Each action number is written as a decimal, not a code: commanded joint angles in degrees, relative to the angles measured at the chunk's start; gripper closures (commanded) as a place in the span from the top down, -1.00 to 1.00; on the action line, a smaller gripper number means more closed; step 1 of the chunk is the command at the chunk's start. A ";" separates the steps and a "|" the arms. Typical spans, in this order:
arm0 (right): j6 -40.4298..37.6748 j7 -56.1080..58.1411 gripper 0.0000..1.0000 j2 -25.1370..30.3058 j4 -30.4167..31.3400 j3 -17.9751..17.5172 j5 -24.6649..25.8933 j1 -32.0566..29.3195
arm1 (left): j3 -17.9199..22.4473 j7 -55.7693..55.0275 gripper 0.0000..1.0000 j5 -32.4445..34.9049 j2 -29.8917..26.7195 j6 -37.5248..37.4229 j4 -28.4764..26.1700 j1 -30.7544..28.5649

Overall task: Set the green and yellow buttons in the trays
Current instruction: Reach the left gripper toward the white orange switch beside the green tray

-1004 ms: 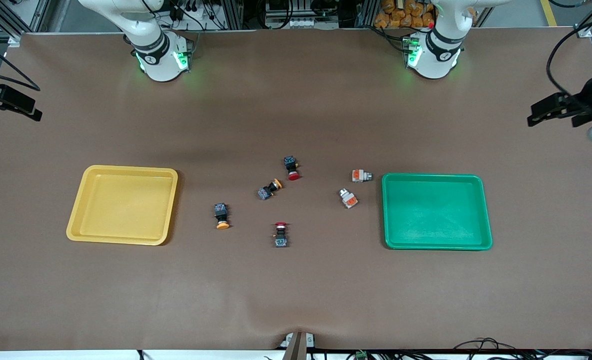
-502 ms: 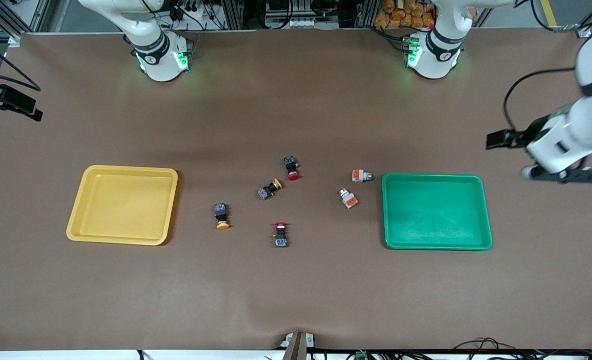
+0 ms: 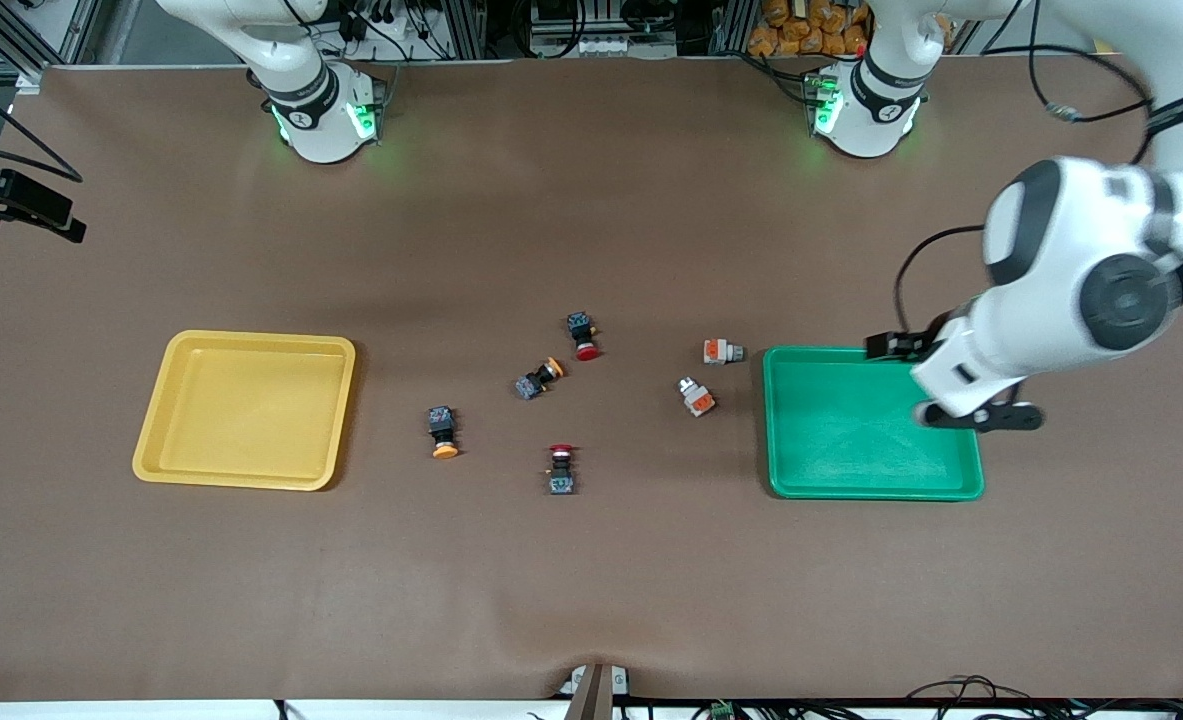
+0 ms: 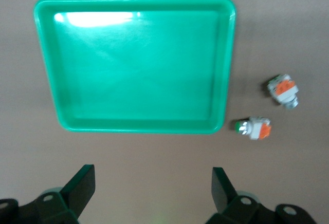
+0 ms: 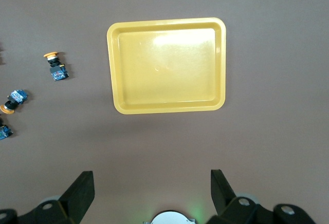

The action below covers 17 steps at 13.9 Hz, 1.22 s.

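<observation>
The green tray [image 3: 773,420] and the yellow tray [image 3: 156,420] lie empty at the two ends of the table. Between them lie two black buttons with orange-yellow caps [image 3: 442,432] [image 3: 538,378], and two white-grey buttons with orange blocks [image 3: 721,351] [image 3: 696,396] beside the green tray. My left gripper [image 3: 971,412] hangs open and empty over the green tray's end toward the left arm. The left wrist view shows its fingers [image 4: 152,183] apart, the green tray [image 4: 226,70] and both white-grey buttons [image 4: 283,90] [image 4: 253,128]. My right gripper [image 3: 46,212] waits open and high at the table's edge; its wrist view [image 5: 152,183] shows the yellow tray [image 5: 111,70].
Two black buttons with red caps [image 3: 582,335] [image 3: 561,469] lie among the others in the middle. The arm bases [image 3: 321,110] [image 3: 866,105] stand along the table's edge farthest from the front camera. The brown mat [image 3: 591,580] is bare toward the front camera.
My left arm has swung in from the table's edge to over the green tray's end. The right arm, the buttons and the trays have not moved.
</observation>
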State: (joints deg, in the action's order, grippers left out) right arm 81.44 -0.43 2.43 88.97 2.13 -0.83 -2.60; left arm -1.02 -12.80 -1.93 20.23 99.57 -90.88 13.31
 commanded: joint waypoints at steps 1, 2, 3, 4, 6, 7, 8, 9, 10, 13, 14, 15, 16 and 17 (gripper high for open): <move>0.39 2.09 1.00 0.21 0.15 -0.64 1.44 -0.57 | 0.32 -5.03 1.00 -1.23 3.31 4.73 0.96 3.12; 1.17 2.18 1.00 0.12 0.07 -0.64 1.53 -0.57 | 0.32 -6.44 1.00 -1.66 4.54 6.76 1.05 4.17; 1.53 2.18 1.00 0.12 0.07 -0.64 1.53 -0.57 | 0.32 -8.10 1.00 -3.15 5.77 8.87 1.05 4.44; 1.27 2.10 1.00 0.12 0.15 -0.64 1.44 -0.48 | 0.32 -10.21 1.00 -5.08 6.74 10.98 1.23 5.75; 1.79 2.10 1.00 -0.32 0.85 -0.64 1.44 -0.31 | 0.41 -14.17 1.00 -5.27 8.76 13.62 1.32 8.82; 3.01 2.01 1.00 -0.76 1.99 -0.72 1.35 -0.31 | 0.41 -16.19 1.00 -5.27 9.73 15.11 1.32 9.53; 4.85 2.01 1.00 -0.85 3.83 -0.73 1.27 -0.31 | 0.41 -17.86 1.00 -5.36 10.87 17.13 1.32 9.80; 6.26 2.01 1.00 -0.93 4.89 -0.64 1.27 -0.13 | 0.41 -19.27 1.00 -5.45 12.19 19.06 1.32 10.41; 6.63 2.01 1.00 -1.20 5.51 -0.72 1.27 0.04 | 0.41 -21.02 1.00 -5.45 13.59 20.65 1.32 11.38; 7.68 1.05 1.00 -4.17 5.52 -0.73 0.66 1.19 | 0.49 -26.74 1.00 -5.10 17.64 25.22 1.49 14.72; 8.64 0.17 1.00 -6.28 5.34 -0.73 -0.13 1.28 | 0.41 -27.28 1.00 -5.18 18.61 26.71 1.58 14.99; 9.35 -1.14 1.00 -8.21 5.08 -0.73 -1.97 1.36 | 0.41 -27.37 1.00 -5.27 19.23 28.03 1.58 15.25; 9.70 -2.37 1.00 -9.88 4.99 -0.73 -4.60 1.45 | 0.41 -27.37 1.00 -5.27 19.84 28.74 1.58 15.34; 9.79 -3.95 1.00 -12.25 4.90 -0.73 -6.62 1.71 | 0.41 -27.37 1.00 -5.36 20.20 28.84 1.58 15.34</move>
State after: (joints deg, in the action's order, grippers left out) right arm 90.71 -1.41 -5.96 94.49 1.32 -4.16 -1.42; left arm -1.19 -39.77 -6.37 39.61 128.05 -90.48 28.49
